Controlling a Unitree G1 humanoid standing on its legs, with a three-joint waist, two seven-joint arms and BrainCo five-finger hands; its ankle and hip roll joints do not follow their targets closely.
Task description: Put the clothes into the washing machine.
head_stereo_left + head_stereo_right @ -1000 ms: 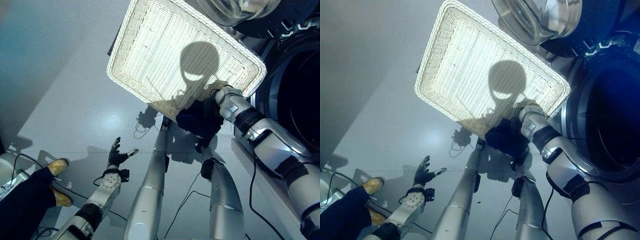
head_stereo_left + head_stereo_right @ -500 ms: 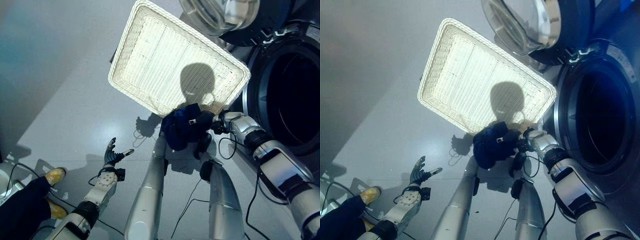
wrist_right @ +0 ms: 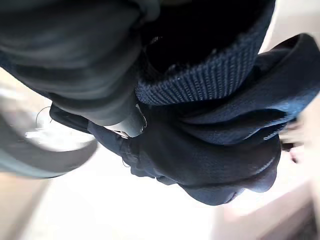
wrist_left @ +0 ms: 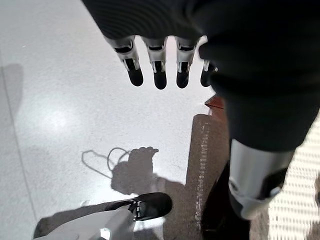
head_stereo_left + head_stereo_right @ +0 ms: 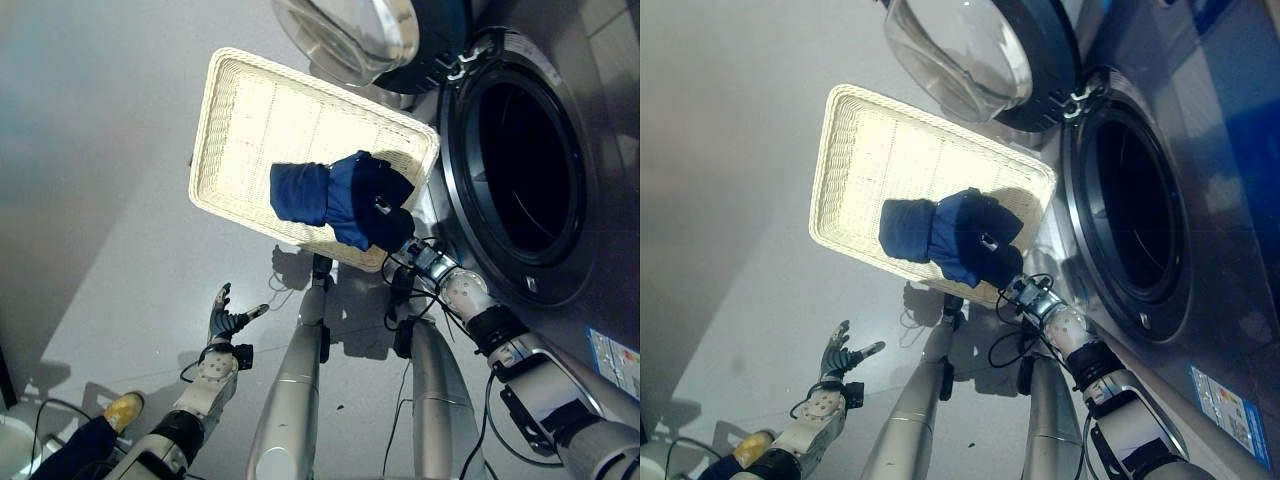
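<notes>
1. Nearest, low on the robot's left, the left hand (image 5: 226,318) hangs idle over the grey floor (image 5: 90,180). Its fingers (image 4: 159,75) are straight and spread, holding nothing, as a second ago.
2. Further out on the right, the right hand (image 5: 412,252) is buried in a dark blue garment (image 5: 345,198). The cloth wraps around it in the wrist view, so it seems to be gripping, though the fingers are hidden.
3. A second ago the garment hung bunched below the basket's near edge. Now it is lifted higher and spread out, in front of the white wicker basket (image 5: 237,120).
4. The view has also swung toward the washer.
5. Farthest, on the right, the washer's round drum opening (image 5: 522,160) stands dark, its glass door (image 5: 350,35) swung wide.
6. The garment is near the opening but not yet inside. Carrying it across to the drum looks like the next step.
</notes>
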